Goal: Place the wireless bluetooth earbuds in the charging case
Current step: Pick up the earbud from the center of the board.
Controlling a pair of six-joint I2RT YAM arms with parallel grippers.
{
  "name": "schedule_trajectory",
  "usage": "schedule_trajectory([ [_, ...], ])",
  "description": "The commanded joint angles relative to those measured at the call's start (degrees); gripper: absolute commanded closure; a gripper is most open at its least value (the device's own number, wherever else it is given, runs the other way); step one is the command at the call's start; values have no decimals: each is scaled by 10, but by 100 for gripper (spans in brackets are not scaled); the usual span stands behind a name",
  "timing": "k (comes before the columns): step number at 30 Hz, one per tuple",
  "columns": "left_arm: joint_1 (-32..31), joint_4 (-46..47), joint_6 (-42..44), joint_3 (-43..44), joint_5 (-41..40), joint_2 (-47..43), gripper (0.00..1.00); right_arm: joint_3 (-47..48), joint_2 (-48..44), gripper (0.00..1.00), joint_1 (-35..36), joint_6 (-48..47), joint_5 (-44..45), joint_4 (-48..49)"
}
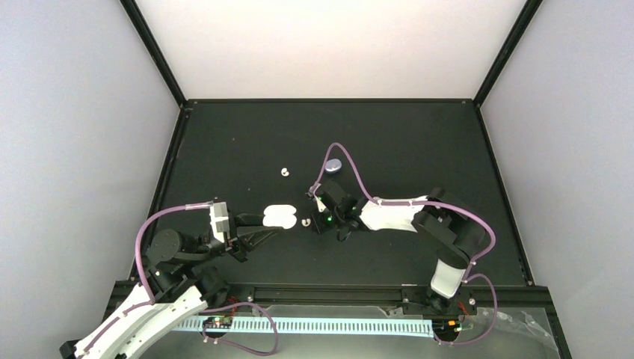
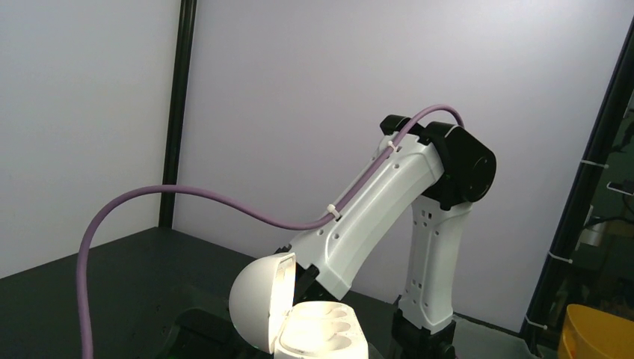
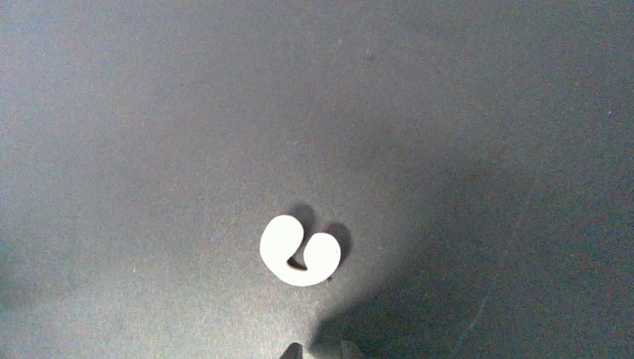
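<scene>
On the black tabletop (image 1: 419,149), the left tool (image 1: 263,227) appears to be clamped on the open white charging case (image 1: 280,216). The case's lid (image 2: 258,308) is raised beside the wells. The right tool (image 3: 320,351) is held low just beside the case, its fingertips slightly apart. One white earbud (image 3: 300,258) is seen loose on the tabletop just ahead of them. A second white earbud (image 1: 284,171) lies farther back, near a lilac oval object (image 1: 333,165).
</scene>
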Motion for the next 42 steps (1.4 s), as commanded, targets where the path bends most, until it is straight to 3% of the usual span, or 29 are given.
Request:
schedule_trajectory([
  [1,-3,-3,6,4,-4,-2,98,19,21,89,-2,-5,10,8],
  [11,-2,-3,4,-2,-5,-9,98,34,39,95,2,0,-22,13],
  [33,-2,-4,3,-4,-9,-8,99,132,76,96,12,-50,-63,-21],
  [42,-2,-5,4,-3,-11,-8,98,138,39,81,12,-85,-36,-63],
])
